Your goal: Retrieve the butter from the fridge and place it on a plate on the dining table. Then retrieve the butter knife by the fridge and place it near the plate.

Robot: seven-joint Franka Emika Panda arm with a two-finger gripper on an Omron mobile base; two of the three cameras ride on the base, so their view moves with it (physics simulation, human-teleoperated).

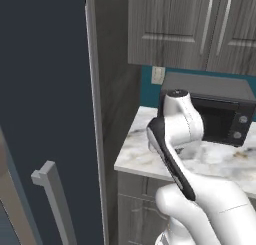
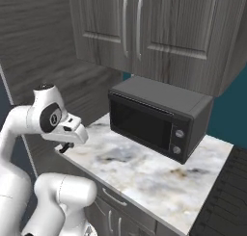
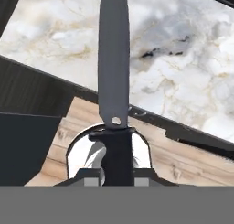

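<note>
The butter knife point(image 3: 113, 58) is a dark, thin knife. Its blade points away from the hand, out over the edge of a marble wall counter point(image 3: 183, 67). My gripper point(image 3: 117, 172) is shut on its black handle. In the right base view the gripper point(image 2: 65, 146) hangs at the counter's left front corner point(image 2: 72, 155), just above it. The fridge point(image 1: 45, 89) fills the left of the left base view, with its slate-grey door and bar handle point(image 1: 52, 199). The butter, the plate and the dining table are out of view.
A black microwave point(image 2: 154, 117) stands on the counter to the right of the gripper, under grey wall cabinets point(image 2: 144, 23). A tall grey panel point(image 1: 112, 104) separates the fridge from the counter point(image 1: 145, 149). Wooden floor point(image 3: 164, 154) shows below the counter edge.
</note>
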